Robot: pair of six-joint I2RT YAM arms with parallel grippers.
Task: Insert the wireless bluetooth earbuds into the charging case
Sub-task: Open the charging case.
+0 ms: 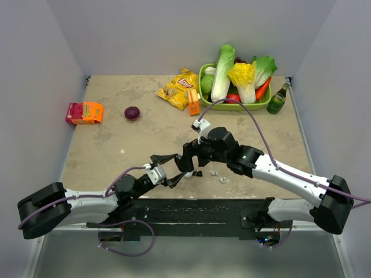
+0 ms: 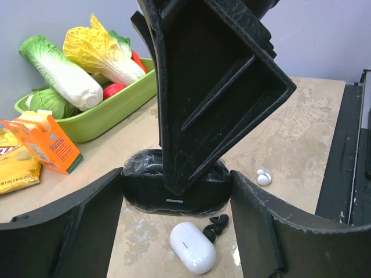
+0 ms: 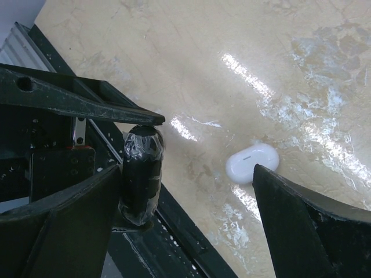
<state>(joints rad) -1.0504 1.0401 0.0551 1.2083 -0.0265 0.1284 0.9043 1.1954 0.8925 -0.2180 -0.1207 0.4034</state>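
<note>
My left gripper (image 1: 168, 169) is shut on a glossy black charging case (image 2: 145, 194) wrapped in clear film and holds it well above the table. My right gripper (image 1: 188, 162) is open, one finger (image 2: 208, 87) lying over the case's top; in the right wrist view the black case (image 3: 141, 174) sits against my left finger. A white charging case (image 2: 192, 247) lies closed on the table under it, also in the right wrist view (image 3: 252, 162). The black earbuds (image 2: 215, 226) lie beside the white case. The white-grey earbuds (image 2: 263, 176) lie farther right.
A green basket (image 1: 204, 98) of vegetables stands at the back right with a green bottle (image 1: 277, 99) beside it. A chips bag (image 1: 178, 88), an orange carton (image 1: 193, 104), a red onion (image 1: 132, 113) and a pink-orange pack (image 1: 84, 113) lie farther back. The black base plate (image 1: 191, 211) runs along the near edge.
</note>
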